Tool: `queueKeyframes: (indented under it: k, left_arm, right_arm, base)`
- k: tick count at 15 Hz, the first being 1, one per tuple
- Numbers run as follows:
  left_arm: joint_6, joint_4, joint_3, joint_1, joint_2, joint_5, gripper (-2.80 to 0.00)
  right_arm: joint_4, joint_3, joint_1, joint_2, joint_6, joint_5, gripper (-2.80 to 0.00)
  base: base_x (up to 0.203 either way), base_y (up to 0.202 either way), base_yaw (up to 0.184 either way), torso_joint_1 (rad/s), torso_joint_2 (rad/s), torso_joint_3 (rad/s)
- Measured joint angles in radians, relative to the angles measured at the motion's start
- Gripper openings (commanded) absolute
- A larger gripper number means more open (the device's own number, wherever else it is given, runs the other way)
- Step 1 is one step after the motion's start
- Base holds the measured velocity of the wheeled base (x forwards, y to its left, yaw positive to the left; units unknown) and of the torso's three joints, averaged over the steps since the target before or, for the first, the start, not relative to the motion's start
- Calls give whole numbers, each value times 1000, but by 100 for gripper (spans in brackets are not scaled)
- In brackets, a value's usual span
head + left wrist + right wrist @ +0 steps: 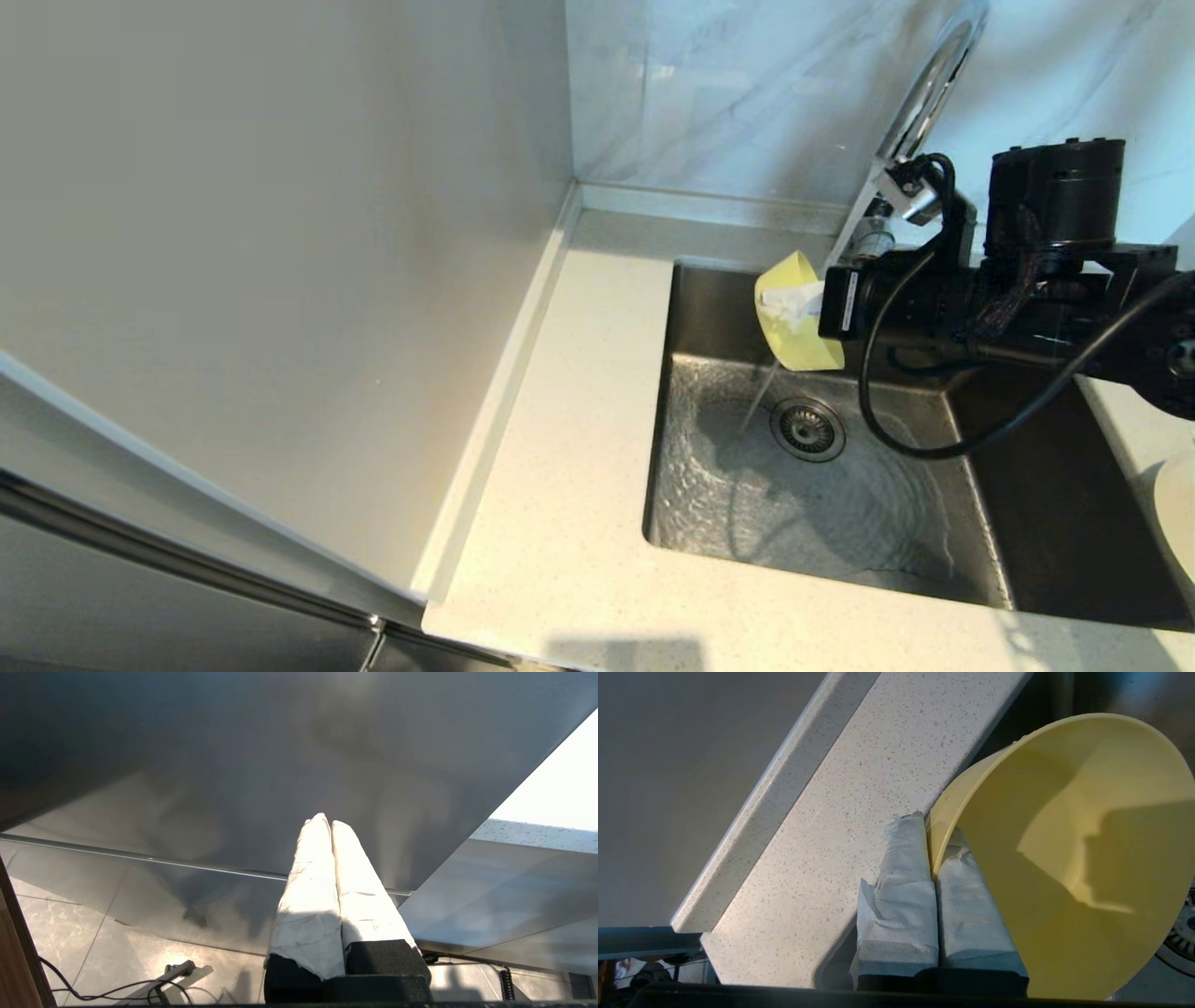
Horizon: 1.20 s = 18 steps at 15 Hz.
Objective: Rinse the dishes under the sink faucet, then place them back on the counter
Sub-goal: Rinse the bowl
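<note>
The pale yellow bowl (794, 313) hangs tipped on its side over the back of the sink (980, 569), just below the chrome faucet (920, 103). My right gripper (794, 301) is shut on its rim, one padded finger inside and one outside, which the right wrist view shows closely: the gripper (930, 830) and the bowl (1069, 858). A thin stream of water (758, 401) falls from the bowl into the rippling basin beside the drain (808, 429). A white plate (1178, 509) peeks in at the right edge. My left gripper (325, 822) is shut on nothing, parked low beside a cabinet.
The speckled counter (560, 485) runs along the sink's left and front, bounded by a raised rim and the grey wall panel (280, 233). A black cable (896, 420) loops from the right arm down over the basin.
</note>
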Motion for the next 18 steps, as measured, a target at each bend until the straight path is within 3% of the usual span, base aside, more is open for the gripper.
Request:
queueKeyframes:
  k: [3,8,14,18]
  left_arm:
    - [0,0,0,0,0,0,-280]
    - [0,0,0,0,0,0,-280]
    - [0,0,0,0,0,0,-280]
    - [0,0,0,0,0,0,-280]
  right_arm:
    - [-1,-22,0,30,-1,-70,-280]
    - [1,-35,-2,65,-1,-94,-280]
    - [7,-26,-7,50,0,-94,-280]
    - [7,67,-83,-20,40,-75,-280]
  base:
    - [0,0,0,0,0,0]
    - [0,0,0,0,0,0]
    - [0,0,0,0,0,0]
    - [0,0,0,0,0,0]
